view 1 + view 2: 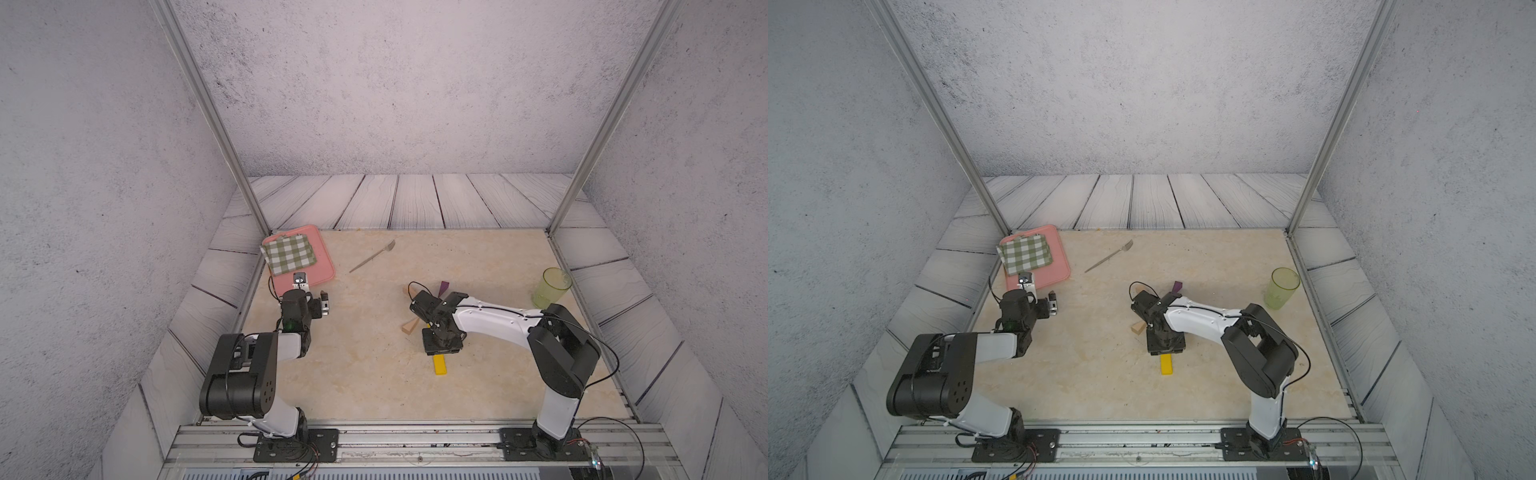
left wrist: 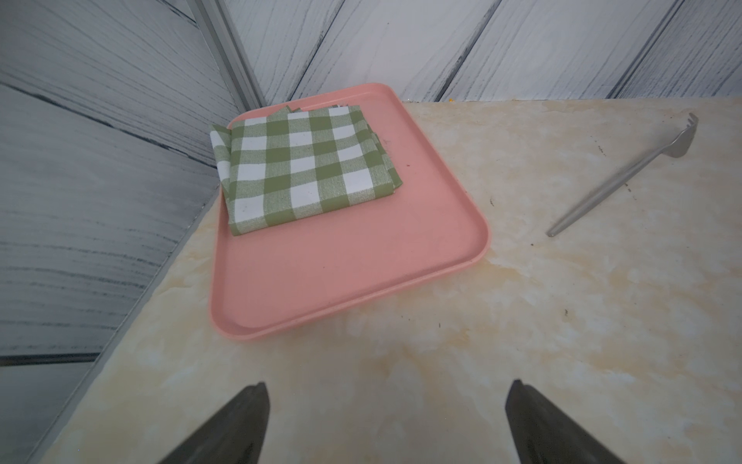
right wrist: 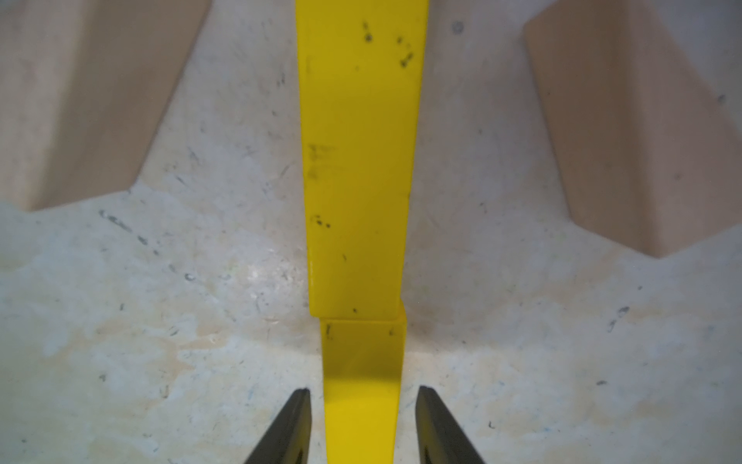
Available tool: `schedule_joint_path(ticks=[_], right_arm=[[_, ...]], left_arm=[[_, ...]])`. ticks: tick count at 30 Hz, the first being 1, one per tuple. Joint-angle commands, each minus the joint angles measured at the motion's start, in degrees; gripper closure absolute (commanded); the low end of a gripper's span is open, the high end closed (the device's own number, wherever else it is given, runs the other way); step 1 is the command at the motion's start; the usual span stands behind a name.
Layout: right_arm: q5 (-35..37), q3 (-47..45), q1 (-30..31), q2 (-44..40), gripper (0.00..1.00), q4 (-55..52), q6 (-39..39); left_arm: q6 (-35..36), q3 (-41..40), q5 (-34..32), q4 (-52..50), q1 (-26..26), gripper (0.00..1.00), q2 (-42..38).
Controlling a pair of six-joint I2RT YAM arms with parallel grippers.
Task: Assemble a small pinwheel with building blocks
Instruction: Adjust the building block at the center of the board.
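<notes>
Sits astride the near bar (image 3: pixel 361 349) with the right gripper (image 3: pixel 363 391), low over the table (image 3: pixel 160 321). Jaws apart, with a thin strip of tabletop visible on either side of the yellow, so straddling and not clamped. Lies lengthwise between the fingers, long axis pointing straight away from the wrist. Butts end to end against the far bar (image 3: pixel 359 160), with a slight sideways step at the joint. Flanked by a tan wedge (image 3: pixel 80 100) on one side and a second wedge (image 3: pixel 634 132) on the other, both apart from the yellow.

Shows in both top views too, with the near bar's free end (image 1: pixel 439 365) poking out toward the robot's base from under the right wrist, and a purple wedge (image 1: pixel 444 286) beyond it. Has the left gripper (image 2: pixel 385 385) well apart from all this, beside the pink tray (image 2: pixel 341 273), jaws wide and holding nothing.

Leaves the job to the right arm, by this reading. Needs no wrist turn to close across the narrow width, and probably only a small sideways nudge to true the joint. Cannot tell how the far bar meets the rest, hidden under the arm.
</notes>
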Motion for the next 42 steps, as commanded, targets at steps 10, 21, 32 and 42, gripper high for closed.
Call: schedule_joint_path(ticks=[10,21,32,42], right_arm=[[-1.7,-0.3,0.2,2.1,0.57,0.2,0.6],[1.4,0.1,0.2,1.3,0.53,-2.0,0.8],[-2.0,-0.5,0.2,3.4,0.58,0.3,0.5],[-1.1,-0.4,0.2,3.1,0.6,-0.1,1.1]], left_arm=[[0.2,1.0,0.4,0.0,0.3,0.02,-1.0],[0.2,1.0,0.3,-0.1,0.2,0.02,-0.9],[0.2,1.0,0.4,-0.1,0.2,0.02,-1.0],[0.2,1.0,0.4,-0.1,0.2,0.02,-0.9]])
